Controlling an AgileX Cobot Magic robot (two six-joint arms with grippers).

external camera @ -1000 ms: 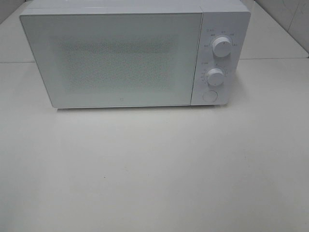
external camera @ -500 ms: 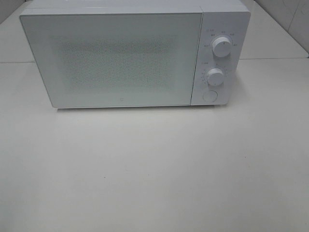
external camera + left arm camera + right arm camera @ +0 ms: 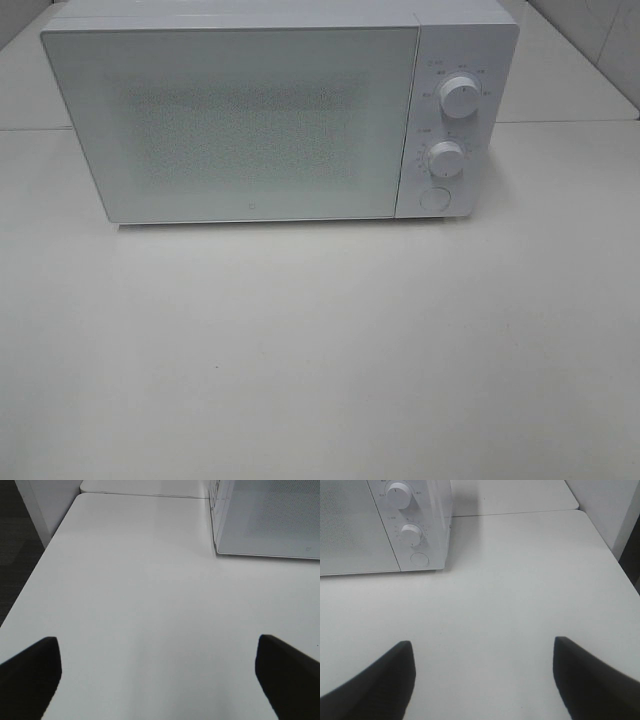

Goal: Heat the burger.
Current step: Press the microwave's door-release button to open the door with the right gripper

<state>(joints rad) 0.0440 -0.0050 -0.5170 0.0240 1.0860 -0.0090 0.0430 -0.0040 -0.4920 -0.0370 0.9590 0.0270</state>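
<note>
A wide, pale tabletop (image 3: 320, 350) filled most of the overhead view. At its far side stood a white microwave (image 3: 468, 30), square to the camera. Its door (image 3: 240, 125), a frosted panel with a speckled screen, was shut. On the control strip to the right of the door sat an upper dial (image 3: 459, 97), a lower dial (image 3: 446, 158) and, below them, a round button (image 3: 434, 198).

The burger showed in none of the views. Nothing lay on the tabletop in front of the microwave, and I could not see through the door, so I could not tell whether the burger was inside.

My left gripper (image 3: 156, 647) hung over the tabletop near the microwave's left front corner, spread wide and holding nothing. My right gripper (image 3: 482, 647) hung near the control strip, also spread wide and holding nothing.

By my judgement, a burger would be light, soft and loosely stacked. Its bun would dent under a hard pinch, and its layers would slide if it tipped. I would take hold low and gently, from both sides. Better yet, I would lift it level by the rim of any dish under it.
</note>
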